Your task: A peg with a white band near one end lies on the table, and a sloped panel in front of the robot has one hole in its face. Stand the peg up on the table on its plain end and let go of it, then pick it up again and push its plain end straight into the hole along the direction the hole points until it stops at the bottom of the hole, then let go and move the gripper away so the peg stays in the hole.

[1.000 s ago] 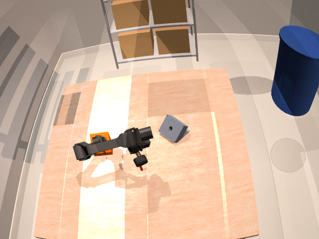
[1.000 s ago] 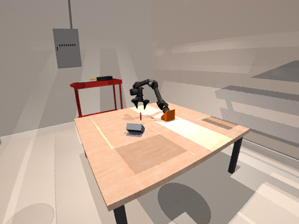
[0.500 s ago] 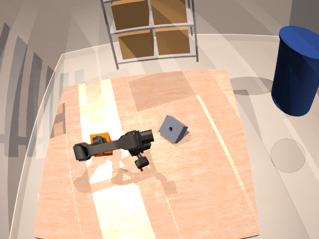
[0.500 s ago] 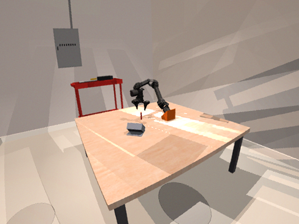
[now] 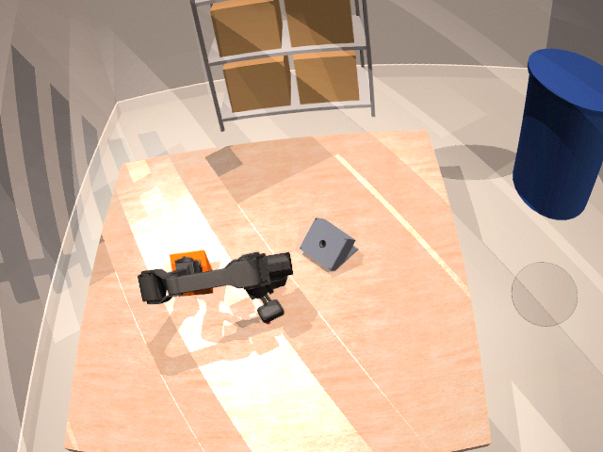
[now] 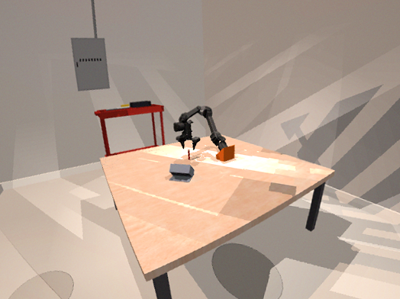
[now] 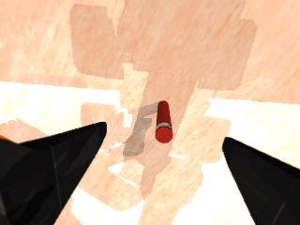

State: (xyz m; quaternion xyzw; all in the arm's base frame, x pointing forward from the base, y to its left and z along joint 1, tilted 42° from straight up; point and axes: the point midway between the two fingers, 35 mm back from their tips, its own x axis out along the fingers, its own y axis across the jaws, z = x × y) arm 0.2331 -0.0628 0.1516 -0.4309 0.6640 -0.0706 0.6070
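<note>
The red peg (image 6: 189, 154) (image 7: 163, 113) stands upright on the table (image 5: 389, 340) (image 6: 180, 216), with its pale-banded end up. In the top view the arm hides nearly all of it. My gripper (image 6: 188, 148) (image 7: 163, 134) is open and empty, pointing down above the peg. In the wrist view the peg appears between the two fingers, with space on both sides, touching neither. The grey sloped panel (image 5: 334, 243) (image 6: 181, 169) stands apart from the peg; its hole (image 5: 322, 243) shows dark and empty in the top view.
An orange block (image 5: 204, 260) (image 6: 226, 153) is at the arm's base. Beyond the table are a shelf with boxes (image 5: 255, 85), a blue bin (image 5: 555, 155) and a red cart (image 6: 131, 110). Bright light patches and arm shadows cross the table top.
</note>
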